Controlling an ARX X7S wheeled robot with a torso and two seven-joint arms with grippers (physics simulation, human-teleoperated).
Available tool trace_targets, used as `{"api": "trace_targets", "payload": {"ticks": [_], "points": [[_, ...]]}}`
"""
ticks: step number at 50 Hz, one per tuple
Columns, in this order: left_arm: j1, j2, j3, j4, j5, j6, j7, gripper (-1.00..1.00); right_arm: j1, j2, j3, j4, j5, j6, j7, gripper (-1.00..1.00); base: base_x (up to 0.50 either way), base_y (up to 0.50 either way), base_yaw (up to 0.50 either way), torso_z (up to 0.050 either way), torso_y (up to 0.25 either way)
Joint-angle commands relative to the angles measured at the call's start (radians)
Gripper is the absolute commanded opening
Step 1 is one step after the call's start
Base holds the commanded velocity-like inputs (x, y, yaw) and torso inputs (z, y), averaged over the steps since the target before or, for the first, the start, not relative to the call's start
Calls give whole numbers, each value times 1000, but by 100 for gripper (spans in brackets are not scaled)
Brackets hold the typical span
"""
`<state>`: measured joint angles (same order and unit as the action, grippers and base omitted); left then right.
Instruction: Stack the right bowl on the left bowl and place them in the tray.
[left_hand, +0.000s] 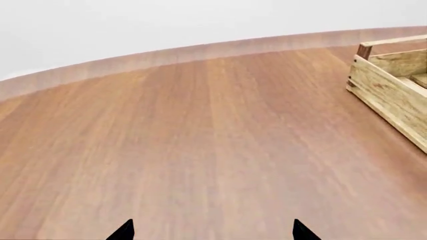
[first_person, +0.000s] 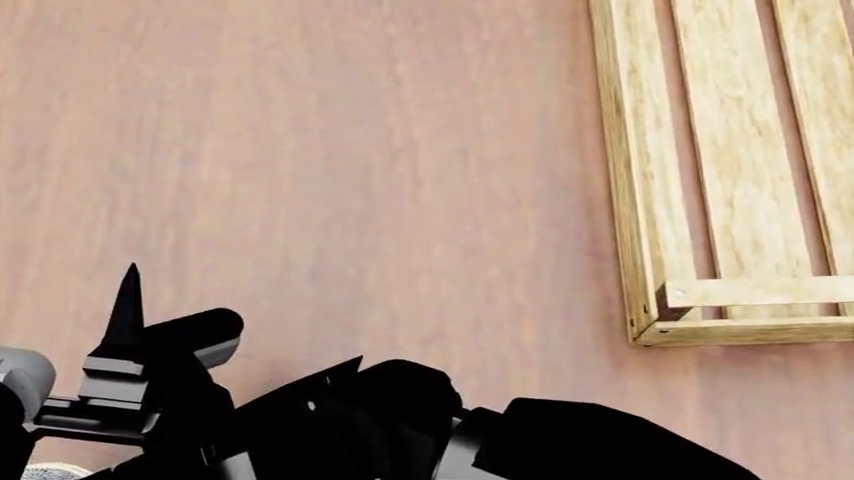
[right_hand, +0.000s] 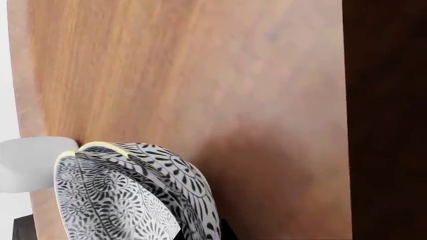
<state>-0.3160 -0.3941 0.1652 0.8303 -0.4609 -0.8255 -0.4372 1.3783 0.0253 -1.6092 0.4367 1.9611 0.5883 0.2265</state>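
A black-and-white patterned bowl (right_hand: 167, 185) with a yellow rim fills the near part of the right wrist view. It is tipped on its side above the wooden table (right_hand: 220, 85). My right gripper (right_hand: 123, 233) is shut on it, with only dark finger edges showing on either side. I cannot tell whether a second bowl is nested in it. The tray (first_person: 727, 170), a light-wood slatted crate, lies at the head view's upper right, and the tray (left_hand: 393, 92) also shows in the left wrist view. My left gripper (left_hand: 213, 231) is open over bare table, holding nothing.
My left arm (first_person: 160, 390) crosses the lower left of the head view. The table's curved far edge (left_hand: 200, 52) meets a white background. A dark band (right_hand: 387, 120) runs beside the tabletop in the right wrist view.
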Motion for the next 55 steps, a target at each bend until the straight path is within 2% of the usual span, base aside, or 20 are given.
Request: {"api": "trace_targets", "payload": {"ticks": [1, 6, 16, 27, 39, 55], "points": [[3, 19, -30, -7, 12, 12, 20, 100, -11, -25, 24, -12, 1, -4, -28, -100, 0, 0, 3, 0, 0], [-4, 22, -34, -13, -5, -1, 21, 100, -7, -25, 24, -9, 8, -5, -24, -100, 0, 1, 1, 0, 21], [-3, 19, -38, -5, -7, 7, 15, 100, -5, -25, 22, -11, 11, -6, -24, -100, 0, 0, 0, 0, 227], [-9, 16, -33, -1, -4, 2, 4, 100, 4, -25, 27, 2, 20, -15, -10, -100, 0, 0, 0, 0, 0], [-7, 14, -32, -5, -10, 9, 3, 100, 192, -23, 77, 278, 132, 29, -54, -100, 0, 0, 0, 0, 0], [-21, 12, -27, -6, -20, 2, -1, 100, 404, -25, -1, 555, 257, 71, -72, -100, 0, 0, 0, 0, 0]]}}
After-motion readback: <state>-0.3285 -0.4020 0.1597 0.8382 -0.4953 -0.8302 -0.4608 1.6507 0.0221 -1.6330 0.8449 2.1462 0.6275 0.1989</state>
